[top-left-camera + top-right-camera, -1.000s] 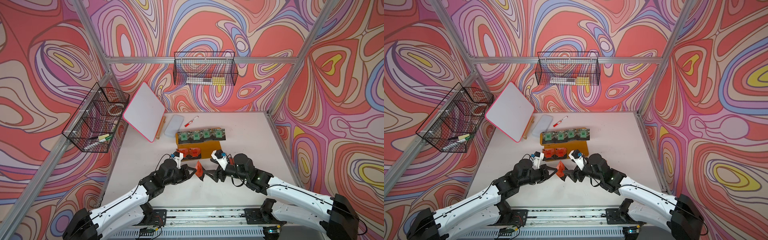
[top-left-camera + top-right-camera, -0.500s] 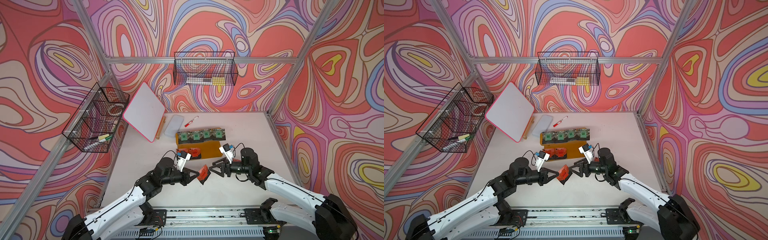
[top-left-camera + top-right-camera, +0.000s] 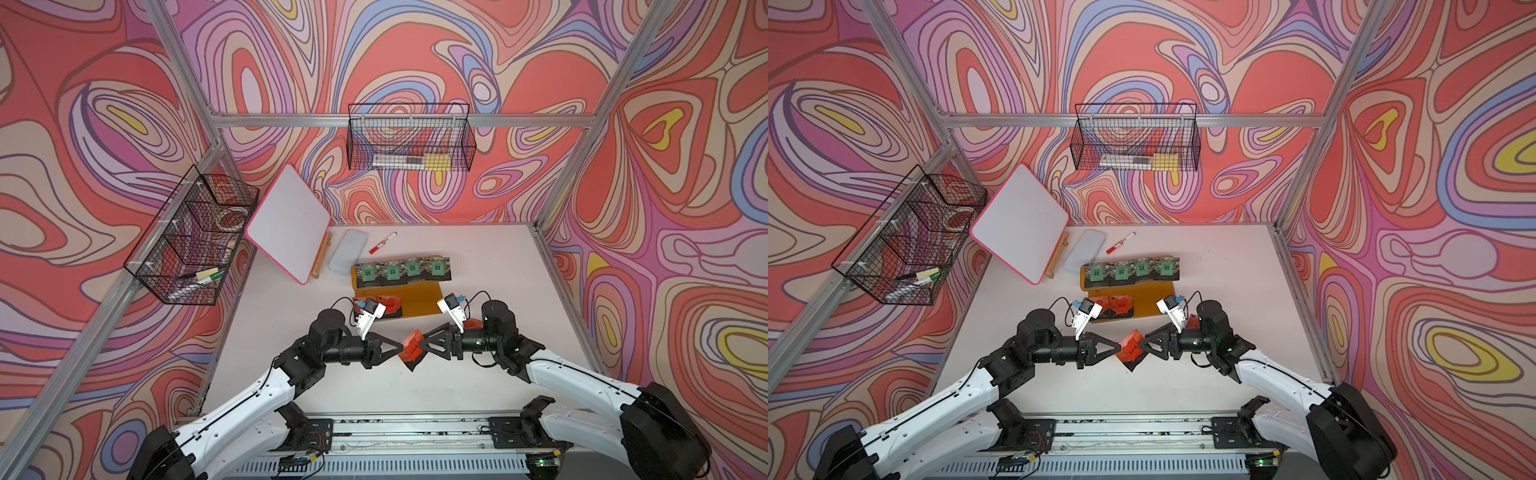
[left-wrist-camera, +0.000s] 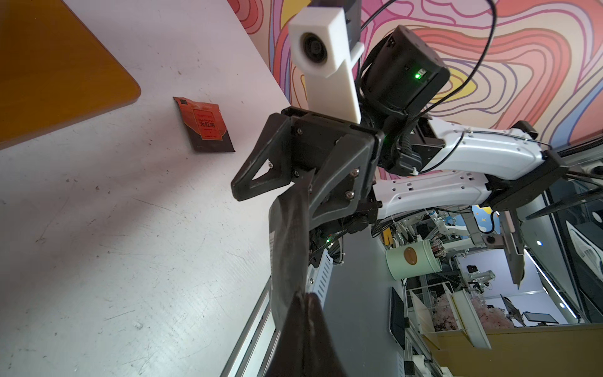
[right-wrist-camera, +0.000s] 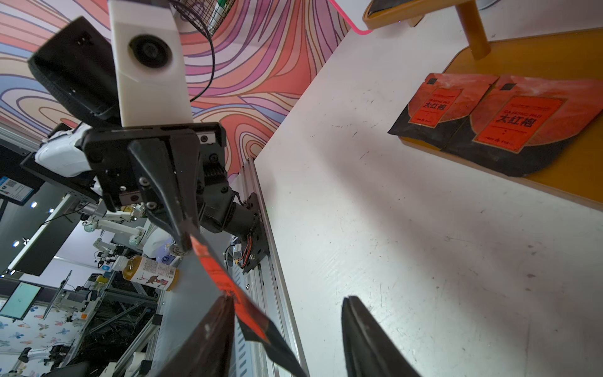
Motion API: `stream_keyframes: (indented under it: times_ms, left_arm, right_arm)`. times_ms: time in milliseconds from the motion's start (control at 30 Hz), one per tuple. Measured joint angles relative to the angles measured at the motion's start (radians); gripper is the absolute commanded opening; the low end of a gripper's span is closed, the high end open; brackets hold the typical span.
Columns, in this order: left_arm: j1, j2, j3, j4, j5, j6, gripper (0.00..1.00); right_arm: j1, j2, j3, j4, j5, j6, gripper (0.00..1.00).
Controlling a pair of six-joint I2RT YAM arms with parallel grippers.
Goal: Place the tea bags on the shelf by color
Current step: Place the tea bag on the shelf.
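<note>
We see both arms meeting over the middle of the worktop (image 3: 478, 257), nearer its front edge. The left hand (image 3: 398, 345) is clenched on one orange-red tea bag (image 3: 411, 348), held off the surface, black back showing in the left wrist view (image 4: 288, 248). The right hand (image 3: 424, 341) sits at the bag's other side, fingers (image 5: 208, 336) still parted w/ the bag edge running betw. them in the right wrist view (image 5: 228, 287); one finger looks to touch it, the other stands apart, so not a closed grip yet.

The shelf (image 3: 419, 293) stands toward the back of the worktop, approx. centred. Upper step: four green tea bags (image 3: 401, 271) side by side, filling the row. Lower step: two orange-red tea bags (image 3: 384, 304) at its left end, touching each other; rest of that board bare. One more orange-red bag (image 4: 205, 124) lies flat on the worktop just off the shelf's right front corner, mostly hidden under the right arm in both top views.

A whiteboard (image 3: 289, 222), a pale case (image 3: 347, 251) and a red marker (image 3: 382, 243) lie at the back left.
</note>
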Motion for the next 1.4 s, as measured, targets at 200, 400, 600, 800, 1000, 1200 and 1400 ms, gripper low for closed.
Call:
stream_keyframes:
  times_ms: [200, 400, 600, 800, 1000, 1200, 1400]
  left_arm:
    - [0.008, 0.000, 0.003, 0.008, 0.011, -0.010, 0.00]
    - [0.018, 0.000, 0.003, 0.005, 0.014, -0.014, 0.00]
    - [0.025, 0.000, 0.003, 0.001, 0.007, -0.014, 0.00]
    - [0.026, 0.003, 0.047, -0.039, -0.023, -0.016, 0.52]
    - [0.026, -0.028, 0.097, -0.178, -0.170, -0.008, 0.78]
    - [0.026, -0.131, 0.117, -0.346, -0.371, 0.002, 0.81]
    - [0.026, -0.203, 0.114, -0.418, -0.473, 0.002, 0.82]
  right_arm:
    - [0.000, -0.004, -0.005, 0.021, -0.023, 0.006, 0.32]
    - [0.000, -0.038, -0.005, 0.029, -0.036, 0.003, 0.11]
    - [0.000, -0.055, -0.005, 0.022, -0.040, -0.001, 0.01]
    - [0.000, -0.066, -0.005, 0.016, -0.035, -0.001, 0.00]
    - [0.000, -0.094, -0.003, -0.065, 0.063, 0.000, 0.00]
    - [0.000, -0.082, 0.025, -0.194, 0.266, 0.019, 0.00]
    - [0.000, 0.007, 0.054, -0.232, 0.415, 0.064, 0.00]
